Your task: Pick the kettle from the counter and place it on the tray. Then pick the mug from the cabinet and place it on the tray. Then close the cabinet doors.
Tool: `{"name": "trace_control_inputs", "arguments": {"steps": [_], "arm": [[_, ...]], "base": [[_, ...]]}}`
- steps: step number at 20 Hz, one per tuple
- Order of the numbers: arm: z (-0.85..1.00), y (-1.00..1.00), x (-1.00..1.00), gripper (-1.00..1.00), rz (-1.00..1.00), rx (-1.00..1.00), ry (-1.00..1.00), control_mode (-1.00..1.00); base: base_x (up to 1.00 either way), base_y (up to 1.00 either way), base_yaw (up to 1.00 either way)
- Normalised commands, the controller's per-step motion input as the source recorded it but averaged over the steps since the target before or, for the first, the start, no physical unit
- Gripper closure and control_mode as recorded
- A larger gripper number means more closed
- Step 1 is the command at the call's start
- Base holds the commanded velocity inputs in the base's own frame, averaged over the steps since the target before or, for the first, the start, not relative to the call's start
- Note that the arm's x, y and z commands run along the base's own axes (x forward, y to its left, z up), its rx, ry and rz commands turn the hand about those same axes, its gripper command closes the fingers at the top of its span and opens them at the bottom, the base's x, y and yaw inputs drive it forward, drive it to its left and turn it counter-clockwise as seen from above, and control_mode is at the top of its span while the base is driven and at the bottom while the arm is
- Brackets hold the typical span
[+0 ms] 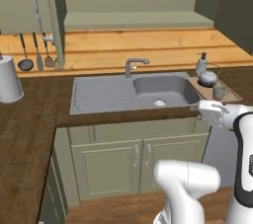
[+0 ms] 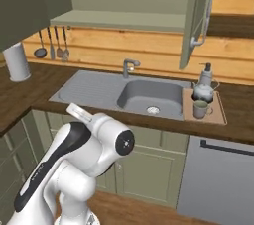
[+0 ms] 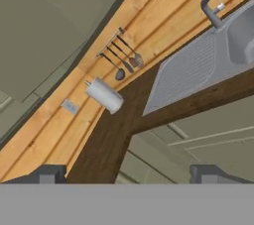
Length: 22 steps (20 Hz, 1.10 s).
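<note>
At the far left a white paper-towel roll (image 1: 9, 81) stood on the counter (image 1: 29, 124), and beside it four utensils (image 1: 35, 59) hung on the wood-plank wall (image 1: 148, 45). Next came the left cabinet door (image 1: 53, 16), olive-grey and panelled, swung wide open with its long tubular handle (image 1: 37, 6) facing out. The cabinet (image 1: 138, 19) behind it showed a bare shelf. Below, the grey sink (image 1: 160, 90) sat inset in the dark wood-grain counter, its ribbed drainboard (image 1: 99, 94) to the left of the basin and a tap (image 1: 134, 65) behind.

Right of the sink lay the pale tray (image 2: 218, 112). On it the kettle (image 2: 204, 90), squat and shiny silver with a thin wire handle, stood at the back, and the small grey mug (image 2: 200, 109) with its dark inside stood just in front of it. A soap dispenser (image 2: 206, 74) rose behind the kettle. The right door (image 2: 196, 16) also hung open.

The gripper (image 3: 127, 174) was spread wide and held nothing, its fingertips (image 3: 49, 174) pointed toward the counter corner by the towel roll.
</note>
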Motion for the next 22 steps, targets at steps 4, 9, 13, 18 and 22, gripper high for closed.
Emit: {"name": "trace_control_inputs", "arguments": {"steps": [4, 9, 13, 18, 22], "arm": [[0.00, 0.00, 0.00, -1.00, 0.00, 0.00, 0.00, 1.00], [0.00, 0.00, 0.00, -1.00, 0.00, 0.00, 0.00, 1.00], [0.00, 0.00, 0.00, -1.00, 0.00, 0.00, 0.00, 1.00], [0.00, 0.00, 0.00, -1.00, 0.00, 0.00, 0.00, 1.00], [0.00, 0.00, 0.00, -1.00, 0.00, 0.00, 0.00, 1.00]], "base": [[0.52, 0.01, 0.00], [0.60, 0.00, 0.00], [0.51, 0.00, 0.00], [0.36, 0.00, 0.00], [0.37, 0.00, 0.00]]}}
